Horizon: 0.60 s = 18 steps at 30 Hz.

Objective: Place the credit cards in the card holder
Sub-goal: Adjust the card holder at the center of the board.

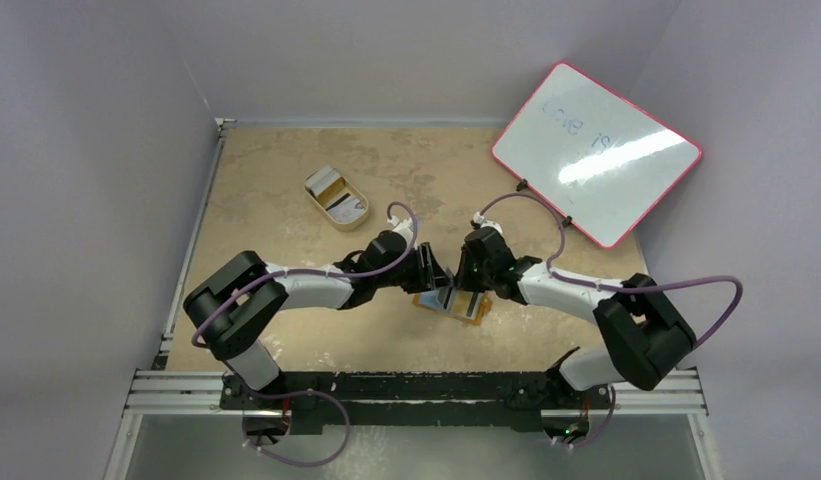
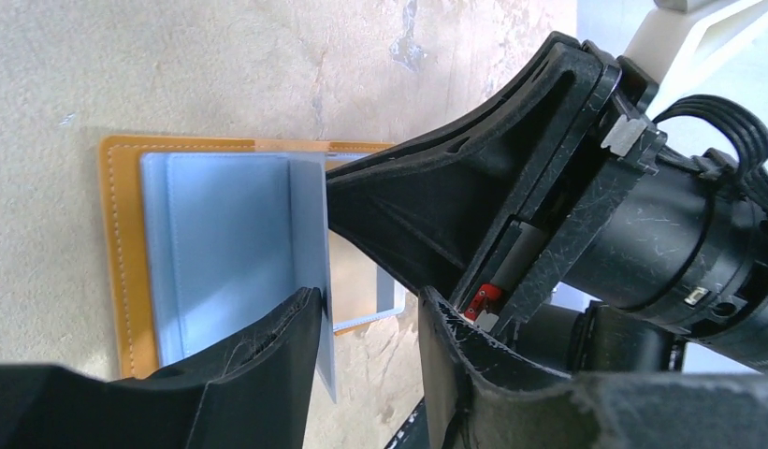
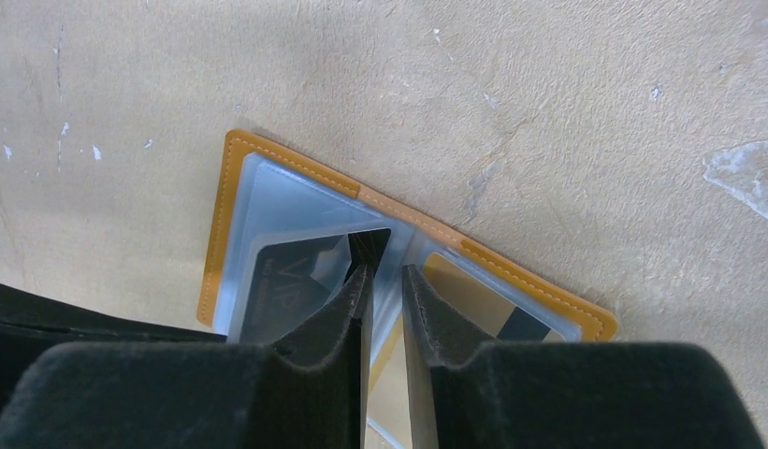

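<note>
Left gripper, lower centre, gapes astride a raised wallet leaf. Right gripper narrow at pocket edge; grip unclear.

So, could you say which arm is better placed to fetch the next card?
Left, probably: the cream tray of cards sits on its side, and the left end effector stands open, while the right end effector seemingly pinches a leaf of the card holder.

Top view high, rear, looking down; wrist views close, downward, both sharing card holder.
</note>
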Each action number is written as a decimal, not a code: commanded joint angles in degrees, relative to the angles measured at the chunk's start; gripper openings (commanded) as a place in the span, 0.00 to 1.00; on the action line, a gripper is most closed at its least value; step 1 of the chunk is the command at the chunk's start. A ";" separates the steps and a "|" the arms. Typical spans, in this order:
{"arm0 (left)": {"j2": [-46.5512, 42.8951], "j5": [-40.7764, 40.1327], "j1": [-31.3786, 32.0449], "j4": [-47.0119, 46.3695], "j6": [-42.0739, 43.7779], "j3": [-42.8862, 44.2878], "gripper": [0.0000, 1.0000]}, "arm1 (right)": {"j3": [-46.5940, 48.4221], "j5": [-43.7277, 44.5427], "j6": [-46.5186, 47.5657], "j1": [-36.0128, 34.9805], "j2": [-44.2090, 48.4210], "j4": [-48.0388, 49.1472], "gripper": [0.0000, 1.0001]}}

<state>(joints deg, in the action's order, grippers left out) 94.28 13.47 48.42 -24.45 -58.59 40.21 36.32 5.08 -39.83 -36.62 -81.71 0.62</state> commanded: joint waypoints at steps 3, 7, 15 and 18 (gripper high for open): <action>1.08 -4.38 2.17 7.87 6.22 6.30 0.34 | 1.73 1.51 0.38 0.32 2.49 -0.74 0.20; 1.41 -9.34 3.34 14.50 9.45 9.34 0.14 | 1.39 1.51 0.12 0.31 2.85 -0.66 0.20; -0.89 -21.01 4.22 27.59 13.17 13.01 0.00 | 4.87 0.17 0.68 0.28 5.34 -3.26 0.28; -3.18 -25.88 4.07 32.27 13.97 13.83 0.00 | 6.53 0.13 1.04 0.32 6.35 -4.49 0.31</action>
<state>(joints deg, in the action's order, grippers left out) 95.35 -3.27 52.45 0.25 -47.75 51.33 38.44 4.99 -39.79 -36.58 -78.35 -2.55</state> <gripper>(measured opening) 0.007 0.298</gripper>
